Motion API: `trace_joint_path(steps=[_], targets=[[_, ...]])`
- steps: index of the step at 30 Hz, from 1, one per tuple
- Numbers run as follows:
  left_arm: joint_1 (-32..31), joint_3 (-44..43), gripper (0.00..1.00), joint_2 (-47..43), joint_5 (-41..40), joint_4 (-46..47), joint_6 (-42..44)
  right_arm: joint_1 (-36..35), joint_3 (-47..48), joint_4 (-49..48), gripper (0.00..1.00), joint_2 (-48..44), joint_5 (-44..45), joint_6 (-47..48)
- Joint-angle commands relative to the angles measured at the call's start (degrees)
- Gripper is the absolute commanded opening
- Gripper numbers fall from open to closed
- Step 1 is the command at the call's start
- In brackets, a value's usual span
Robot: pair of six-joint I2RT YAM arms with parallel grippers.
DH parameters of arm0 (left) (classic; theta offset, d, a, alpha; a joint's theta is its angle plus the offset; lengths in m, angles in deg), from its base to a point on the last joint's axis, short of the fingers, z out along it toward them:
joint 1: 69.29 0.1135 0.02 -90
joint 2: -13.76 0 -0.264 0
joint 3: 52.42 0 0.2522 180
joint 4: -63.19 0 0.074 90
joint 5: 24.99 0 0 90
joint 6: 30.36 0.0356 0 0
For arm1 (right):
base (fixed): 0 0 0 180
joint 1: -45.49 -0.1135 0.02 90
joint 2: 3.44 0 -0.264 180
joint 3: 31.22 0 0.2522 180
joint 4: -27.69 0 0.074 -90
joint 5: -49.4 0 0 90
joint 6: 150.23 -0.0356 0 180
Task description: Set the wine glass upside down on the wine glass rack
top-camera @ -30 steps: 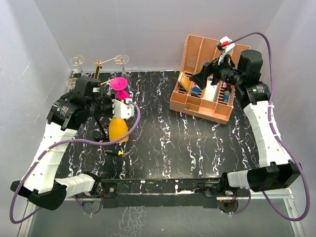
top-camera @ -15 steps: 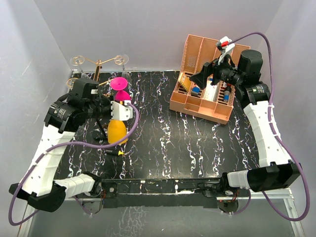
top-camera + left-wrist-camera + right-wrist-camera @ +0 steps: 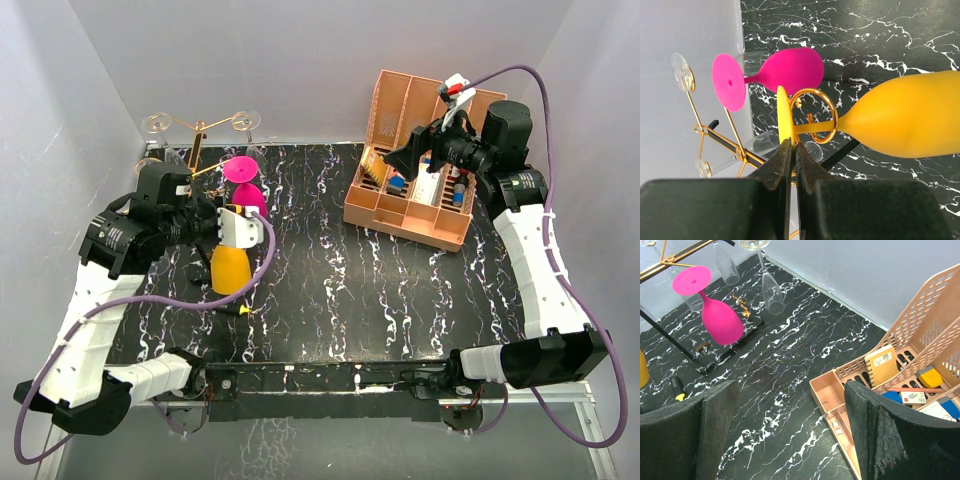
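Left gripper [image 3: 792, 146] is pinching the thin foot of the yellow wine glass [image 3: 910, 122] at the wrist view's lower centre. It is keeping the bowl inverted while the stem is sitting inside a gold scroll of the wine glass rack [image 3: 813, 90], so the glass looks nearly hung. A pink glass [image 3: 790, 70] is hanging beside it. Right gripper [image 3: 790, 425] is idling wide open above the salmon organiser [image 3: 940, 295], which is holding a notebook [image 3: 881, 360] and small stationery.

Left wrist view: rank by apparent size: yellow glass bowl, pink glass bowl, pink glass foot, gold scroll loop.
1. yellow glass bowl, but it's closest to camera
2. pink glass bowl
3. pink glass foot and gold scroll loop: look alike, not ranked
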Motion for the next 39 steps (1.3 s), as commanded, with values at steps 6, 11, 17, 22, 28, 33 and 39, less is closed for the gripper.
trace_joint_path(steps=[6,11,17,22,28,33,39], targets=[[-0.1,2.0,0.02,-0.6,-1.5,0.8,0.6,0.3,0.2,-3.3,0.95,-0.6,-0.8,-0.3],[-0.1,2.4,0.10,-0.7,-2.3,0.0,0.9,0.3,0.1,-3.3,0.95,-0.5,-0.7,-0.1],[-0.1,2.8,0.15,-1.1,-3.6,-1.2,1.3,0.3,0.3,-3.3,0.95,-0.1,-1.0,-0.2],[-0.1,3.2,0.17,-1.2,-4.1,-1.4,1.4,0.3,0.5,-3.2,0.95,0.2,-1.1,-0.3],[-0.2,3.2,0.18,-1.3,-4.2,-1.6,1.6,0.3,0.2,-3.3,0.95,0.1,-1.0,-0.2],[-0.2,2.9,0.23,-1.3,-4.6,-2.4,2.1,0.3,0.0,-3.3,0.95,0.0,-0.9,-0.1],[-0.2,2.1,0.26,-1.4,-4.5,-3.1,2.1,0.3,-0.1,-3.4,0.95,-0.2,-0.9,-0.1]])
